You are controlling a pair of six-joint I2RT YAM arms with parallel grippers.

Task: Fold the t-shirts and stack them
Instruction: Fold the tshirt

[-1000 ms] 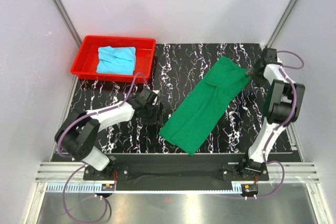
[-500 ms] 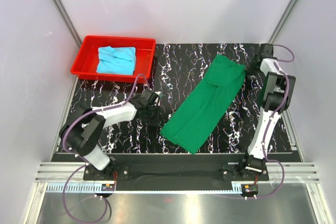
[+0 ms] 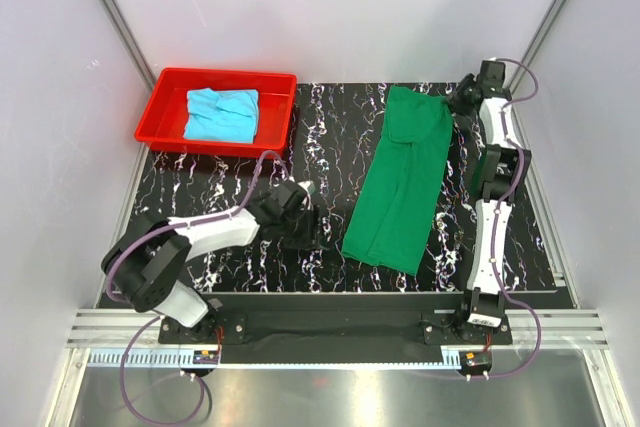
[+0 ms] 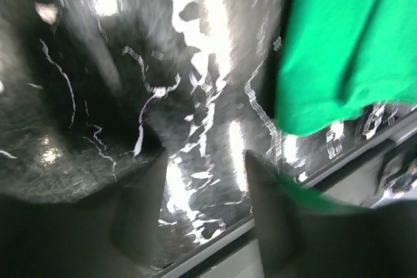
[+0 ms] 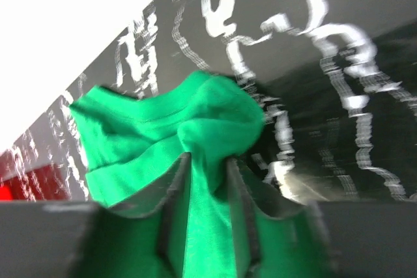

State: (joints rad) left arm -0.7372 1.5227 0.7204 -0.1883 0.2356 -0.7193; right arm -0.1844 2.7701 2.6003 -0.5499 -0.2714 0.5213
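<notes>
The dark green t-shirt (image 3: 405,182) lies as a long folded strip on the black marbled table, running from the far right down toward the middle front. My right gripper (image 3: 452,102) is at the strip's far end, shut on a bunched fold of green cloth (image 5: 208,161). My left gripper (image 3: 318,237) stands open low over the table, left of the strip's near end; nothing lies between its jaws (image 4: 205,161), and the green hem (image 4: 339,63) is up to the right. The light cyan-blue t-shirt (image 3: 221,114) lies folded in the red tray.
The red tray (image 3: 165,87) sits at the far left corner of the table (image 3: 330,127). White walls and metal posts close in the back and sides. The table's front rail (image 3: 330,297) runs just beyond the arm bases.
My right gripper has carried the shirt's far end toward the back and left, swinging the strip nearly upright. My left gripper has moved right and nearer, toward the strip's near end.
</notes>
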